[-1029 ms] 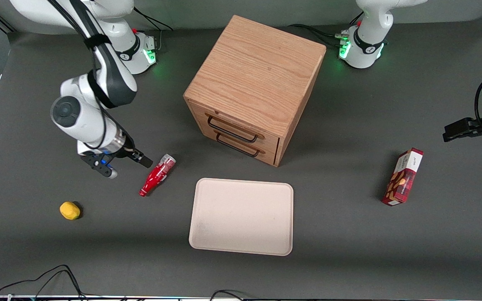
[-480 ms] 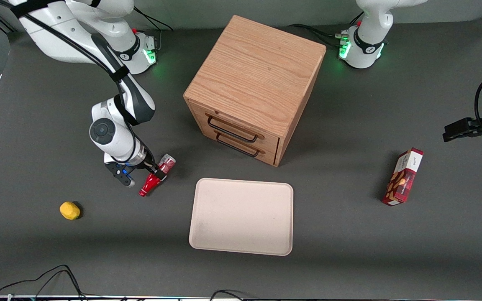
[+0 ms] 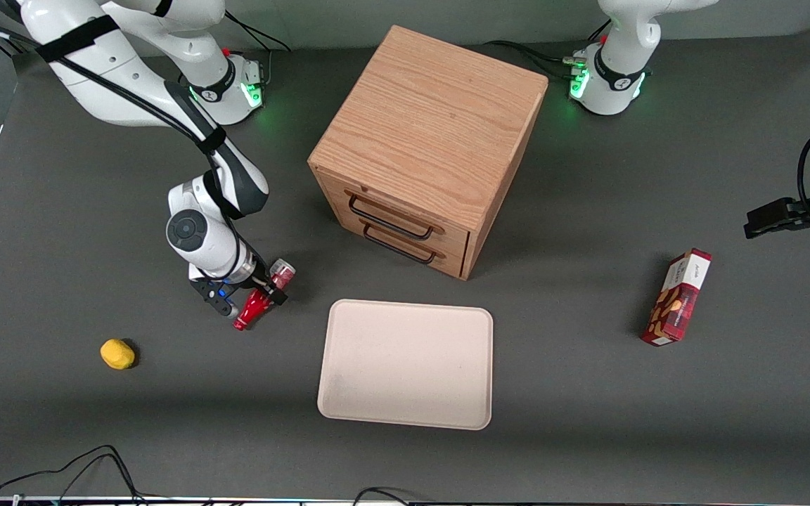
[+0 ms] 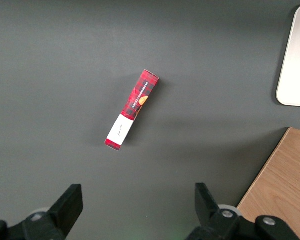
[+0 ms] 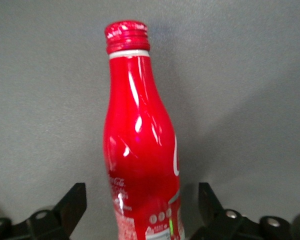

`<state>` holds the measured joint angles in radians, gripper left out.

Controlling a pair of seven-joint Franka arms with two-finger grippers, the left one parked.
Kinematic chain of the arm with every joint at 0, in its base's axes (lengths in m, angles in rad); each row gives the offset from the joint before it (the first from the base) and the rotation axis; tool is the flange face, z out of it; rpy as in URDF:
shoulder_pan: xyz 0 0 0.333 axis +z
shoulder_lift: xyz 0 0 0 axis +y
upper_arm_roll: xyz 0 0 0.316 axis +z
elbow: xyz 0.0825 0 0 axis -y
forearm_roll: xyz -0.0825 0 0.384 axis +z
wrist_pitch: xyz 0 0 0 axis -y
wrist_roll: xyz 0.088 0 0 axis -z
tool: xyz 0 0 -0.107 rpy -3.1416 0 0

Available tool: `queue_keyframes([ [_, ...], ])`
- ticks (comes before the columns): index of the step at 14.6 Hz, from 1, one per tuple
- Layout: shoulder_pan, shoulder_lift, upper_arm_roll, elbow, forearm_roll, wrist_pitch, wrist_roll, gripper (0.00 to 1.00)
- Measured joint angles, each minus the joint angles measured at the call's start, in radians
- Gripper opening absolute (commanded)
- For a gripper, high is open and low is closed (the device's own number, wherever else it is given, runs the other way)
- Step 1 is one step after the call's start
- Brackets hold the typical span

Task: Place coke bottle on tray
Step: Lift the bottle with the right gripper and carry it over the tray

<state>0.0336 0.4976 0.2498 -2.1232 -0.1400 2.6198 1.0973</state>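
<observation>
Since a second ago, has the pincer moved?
Yes. The pincer has come in toward the tray and wooden drawer cabinet, and now straddles the lying coke bottle, fingers open on either side.

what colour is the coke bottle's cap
Red, like the coke bottle body; clearest in the right wrist view.

I've got my right arm reaching low over the table from its base, wrist angled down. My gripper [image 3: 249, 298] sits just above the surface, fingers [image 5: 72, 202] spread wide apart, straddling the coke bottle [image 3: 261, 296].
</observation>
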Motion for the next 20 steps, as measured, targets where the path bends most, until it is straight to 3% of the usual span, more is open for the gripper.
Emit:
queue_keyframes([
  [2,0.0,0.01,-0.001,0.001,-0.002,0.01,0.0,0.09],
  [3,0.0,0.01,-0.001,0.001,-0.002,0.01,0.0,0.0],
  [10,-0.002,0.004,-0.001,0.042,-0.008,-0.019,0.0,0.0],
  [14,-0.002,-0.021,-0.001,0.227,-0.017,-0.25,-0.077,0.0],
  [20,-0.001,-0.031,0.013,0.647,-0.017,-0.677,-0.292,0.0],
])
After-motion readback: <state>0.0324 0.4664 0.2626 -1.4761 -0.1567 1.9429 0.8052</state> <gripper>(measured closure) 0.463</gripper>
